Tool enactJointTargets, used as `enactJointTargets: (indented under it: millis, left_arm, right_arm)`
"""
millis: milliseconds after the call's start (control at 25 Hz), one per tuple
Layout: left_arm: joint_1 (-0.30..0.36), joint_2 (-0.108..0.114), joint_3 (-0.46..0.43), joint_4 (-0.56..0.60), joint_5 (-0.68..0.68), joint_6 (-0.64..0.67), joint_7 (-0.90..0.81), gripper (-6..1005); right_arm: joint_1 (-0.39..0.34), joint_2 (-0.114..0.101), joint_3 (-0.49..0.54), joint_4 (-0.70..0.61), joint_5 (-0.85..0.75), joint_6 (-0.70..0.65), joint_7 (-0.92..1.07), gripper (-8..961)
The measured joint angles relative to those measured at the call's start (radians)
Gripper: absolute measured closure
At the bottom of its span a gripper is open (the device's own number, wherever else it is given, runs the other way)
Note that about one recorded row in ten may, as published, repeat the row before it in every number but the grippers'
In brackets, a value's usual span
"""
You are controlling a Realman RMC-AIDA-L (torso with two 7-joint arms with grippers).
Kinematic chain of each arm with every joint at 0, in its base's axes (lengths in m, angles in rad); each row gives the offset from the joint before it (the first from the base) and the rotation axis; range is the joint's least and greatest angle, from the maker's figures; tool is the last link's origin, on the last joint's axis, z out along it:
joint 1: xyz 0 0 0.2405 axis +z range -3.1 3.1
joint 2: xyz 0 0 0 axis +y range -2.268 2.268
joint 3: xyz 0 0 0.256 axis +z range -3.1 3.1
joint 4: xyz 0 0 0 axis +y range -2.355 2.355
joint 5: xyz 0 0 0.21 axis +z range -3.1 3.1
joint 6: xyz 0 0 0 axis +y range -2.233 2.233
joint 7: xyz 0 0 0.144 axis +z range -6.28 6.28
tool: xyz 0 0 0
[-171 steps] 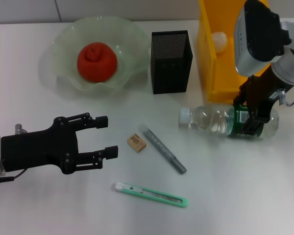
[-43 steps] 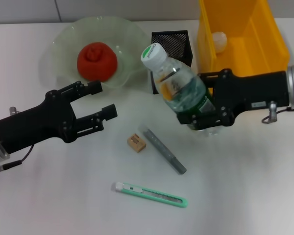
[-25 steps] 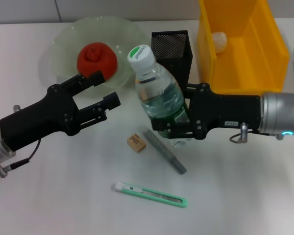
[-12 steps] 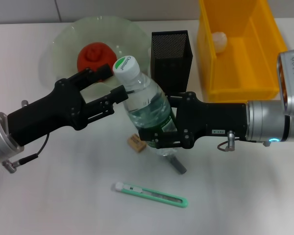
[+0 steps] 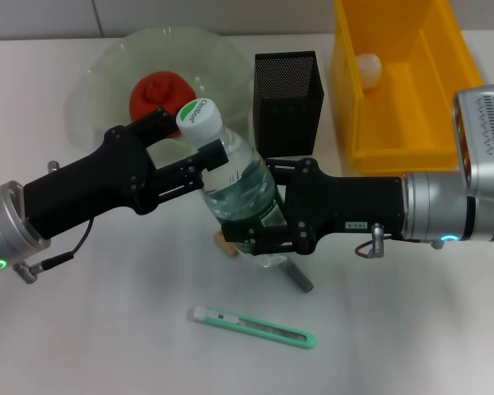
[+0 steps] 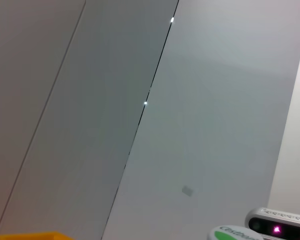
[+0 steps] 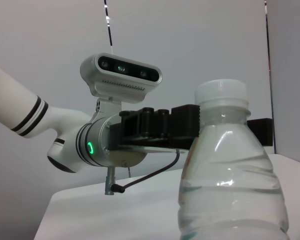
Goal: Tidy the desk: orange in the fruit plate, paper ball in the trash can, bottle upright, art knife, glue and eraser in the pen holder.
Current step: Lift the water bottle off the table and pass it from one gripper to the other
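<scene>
Bright, even light; soft shadows, perhaps slight blur.

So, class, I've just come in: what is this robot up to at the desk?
It is tidying. The right gripper is shut on the water bottle, holding it off the desk, tilted, and the left gripper is open around its neck, as if for a handover. The orange lies in the fruit plate and the paper ball in the yellow bin. The art knife, glue and eraser lie on the desk, not in the pen holder.
</scene>
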State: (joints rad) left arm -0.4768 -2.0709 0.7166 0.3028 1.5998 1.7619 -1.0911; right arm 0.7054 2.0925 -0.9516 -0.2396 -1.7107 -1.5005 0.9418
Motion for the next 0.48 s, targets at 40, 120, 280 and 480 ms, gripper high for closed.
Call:
enactJointTargets:
  millis: [40,120,280,480]
  left_arm:
    - [-0.003,0.0,0.0,-0.001,0.0,0.001,0.0,215]
    - [-0.006,0.0,0.0,-0.002,0.0,0.001,0.0,215]
    - [-0.006,0.0,0.0,-0.003,0.0,0.001,0.001,215]
    - [-0.006,0.0,0.0,-0.005,0.0,0.003,0.002,215]
  right_arm:
    - [0.002,0.0,0.0,0.002,0.0,0.002,0.0,204]
    - [0.004,0.0,0.0,0.004,0.0,0.005,-0.001,204]
    - [0.005,0.0,0.001,0.006,0.0,0.005,-0.002,204]
    - [0.006,0.0,0.001,0.015,0.001,0.006,-0.006,204]
